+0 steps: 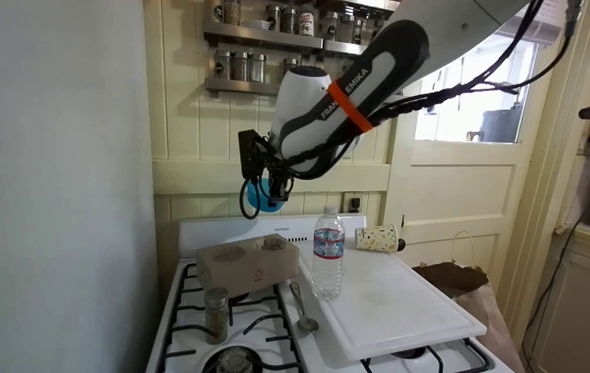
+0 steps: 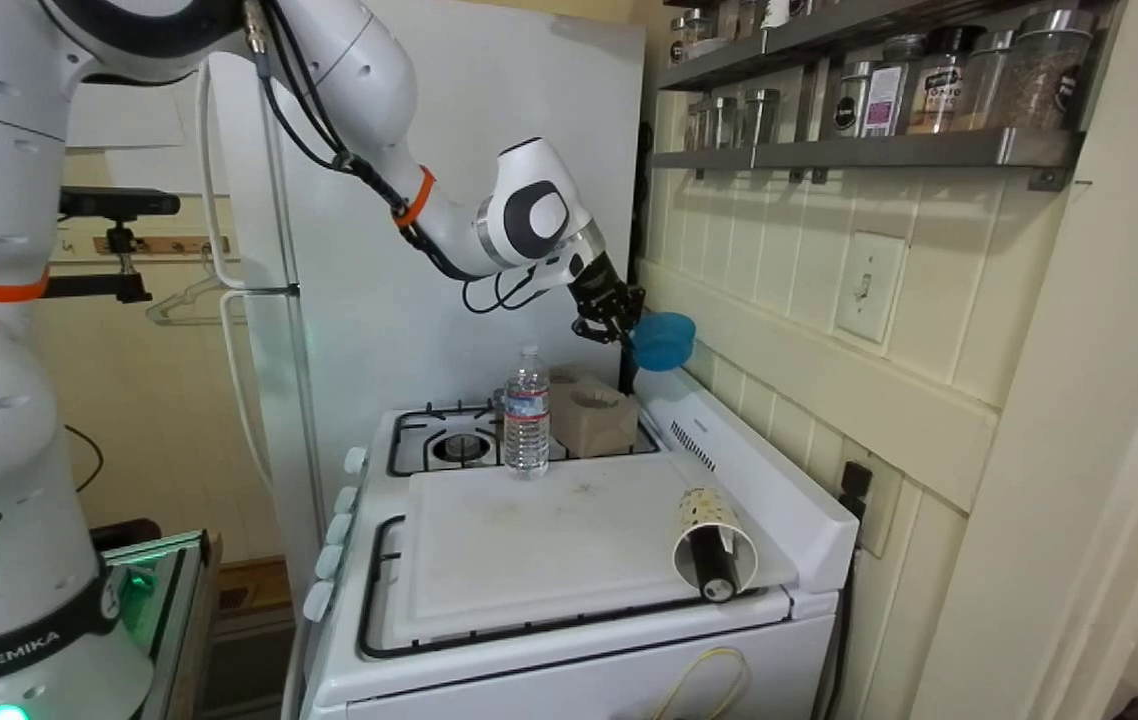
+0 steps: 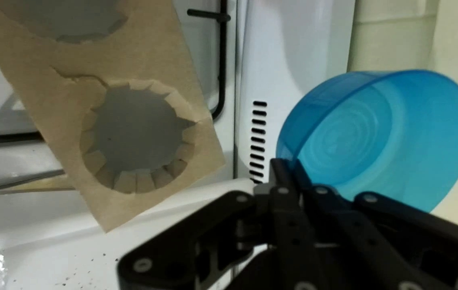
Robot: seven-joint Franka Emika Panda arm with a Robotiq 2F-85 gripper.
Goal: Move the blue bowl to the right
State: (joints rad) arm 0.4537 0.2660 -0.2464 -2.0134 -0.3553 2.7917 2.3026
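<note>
jaws are clamped on the bowl (image 3: 378, 137) by its rim, right half of the wrist view, box (image 3: 140, 60) at left; in an exterior view, bottle (image 2: 527, 420) stands mid-frame, cup (image 2: 706, 510) on its side lower right

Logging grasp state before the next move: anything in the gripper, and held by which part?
Yes, the blue bowl, by its rim: the gripper is closed on one edge, pinching the bowl's thin side.

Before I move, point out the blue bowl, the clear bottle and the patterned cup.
Blue bowl (image 3: 360, 135): wrist view, inner base.
Clear bottle (image 1: 328, 244): in an exterior view, label.
Patterned cup (image 1: 376, 238): in an exterior view, outer side.
</note>
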